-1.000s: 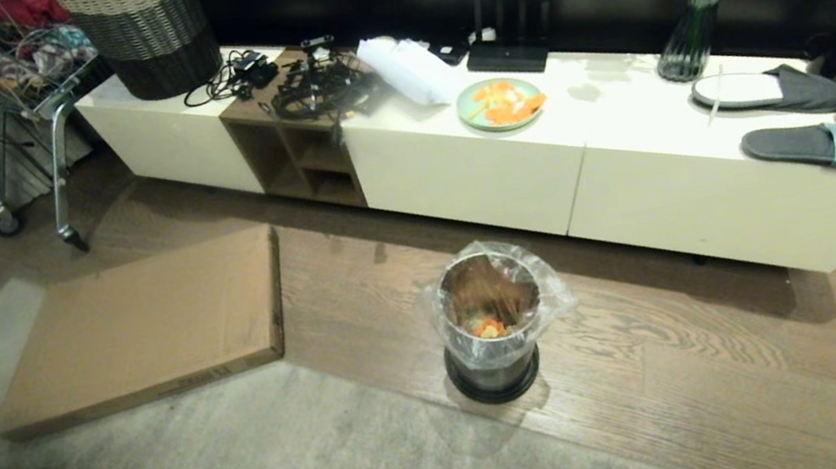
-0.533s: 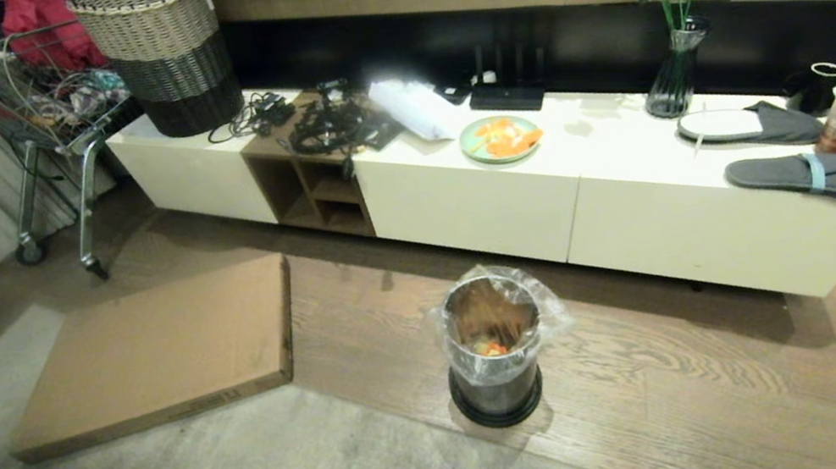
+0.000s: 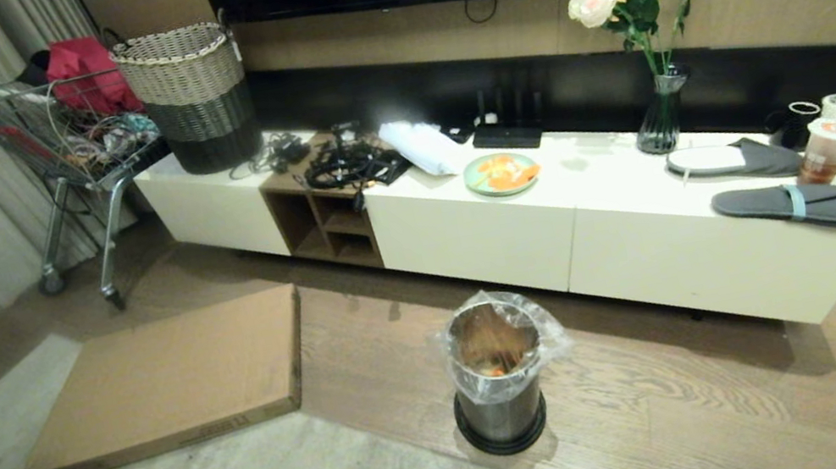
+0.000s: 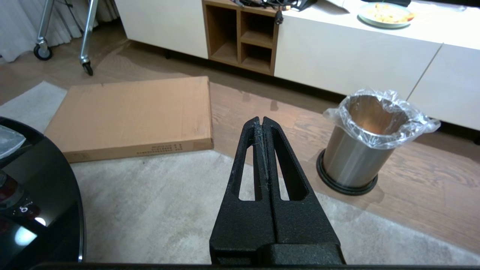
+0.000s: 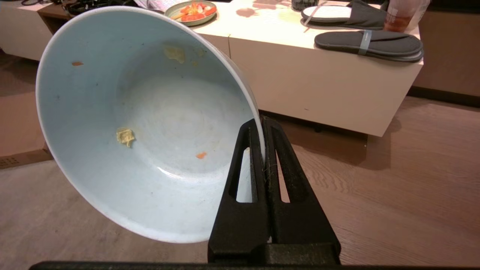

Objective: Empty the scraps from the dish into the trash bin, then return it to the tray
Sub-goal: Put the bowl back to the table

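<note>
Right gripper (image 5: 264, 123) is pinching the bowl (image 5: 142, 123) by its thin rim, holding it tipped over the floor, nearly emptied. Glossy, breakable-looking ceramic, so I'm guessing it's slippery. Left gripper (image 4: 262, 122) is sitting pressed together, empty, near the bin (image 4: 360, 146).

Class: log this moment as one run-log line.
right gripper: shut on dish | dish: nearly empty | scraps: in trash bin | left gripper: shut, idle

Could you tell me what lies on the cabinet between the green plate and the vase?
In the head view, a black router towards the back and a small clear plastic item lie on the white cabinet top between the green plate and the vase.
</note>
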Robot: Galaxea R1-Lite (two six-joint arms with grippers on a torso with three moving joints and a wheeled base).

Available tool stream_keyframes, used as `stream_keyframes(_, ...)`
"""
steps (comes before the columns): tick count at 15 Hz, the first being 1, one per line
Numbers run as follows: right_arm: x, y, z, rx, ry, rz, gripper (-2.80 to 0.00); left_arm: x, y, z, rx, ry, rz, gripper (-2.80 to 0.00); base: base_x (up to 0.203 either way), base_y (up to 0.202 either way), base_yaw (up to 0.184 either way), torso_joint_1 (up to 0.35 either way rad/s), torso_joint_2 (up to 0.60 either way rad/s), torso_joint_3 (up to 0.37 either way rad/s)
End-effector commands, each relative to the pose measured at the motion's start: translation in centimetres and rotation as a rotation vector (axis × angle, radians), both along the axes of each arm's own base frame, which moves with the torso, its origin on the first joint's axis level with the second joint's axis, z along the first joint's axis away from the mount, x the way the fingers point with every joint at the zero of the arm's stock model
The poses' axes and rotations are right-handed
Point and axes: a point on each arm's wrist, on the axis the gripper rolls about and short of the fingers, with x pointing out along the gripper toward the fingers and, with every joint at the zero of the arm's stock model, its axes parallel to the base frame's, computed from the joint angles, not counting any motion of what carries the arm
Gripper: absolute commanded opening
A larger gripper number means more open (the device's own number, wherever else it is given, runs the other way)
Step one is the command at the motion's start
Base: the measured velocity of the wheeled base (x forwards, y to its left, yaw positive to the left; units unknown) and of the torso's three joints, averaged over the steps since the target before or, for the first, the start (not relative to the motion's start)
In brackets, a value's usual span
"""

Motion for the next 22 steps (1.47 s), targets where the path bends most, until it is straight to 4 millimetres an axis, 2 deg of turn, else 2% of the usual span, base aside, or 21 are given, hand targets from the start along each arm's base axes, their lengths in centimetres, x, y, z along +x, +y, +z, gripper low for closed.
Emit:
stream_keyframes(1, 0.01, 0.0, 0.01, 0.001, 0.001, -0.001, -2.8, 0.0, 0.0, 0.0, 0.0, -0.001, 0.0, -2.8, 0.0, 0.0, 0.0, 0.0, 0.0, 0.0)
stream_keyframes(22, 0.01, 0.0, 0.01, 0.001, 0.001, 0.001, -2.8, 0.0, 0.0, 0.0, 0.003, -0.001, 0.0, -2.8, 0.0, 0.0, 0.0, 0.001, 0.0, 0.013)
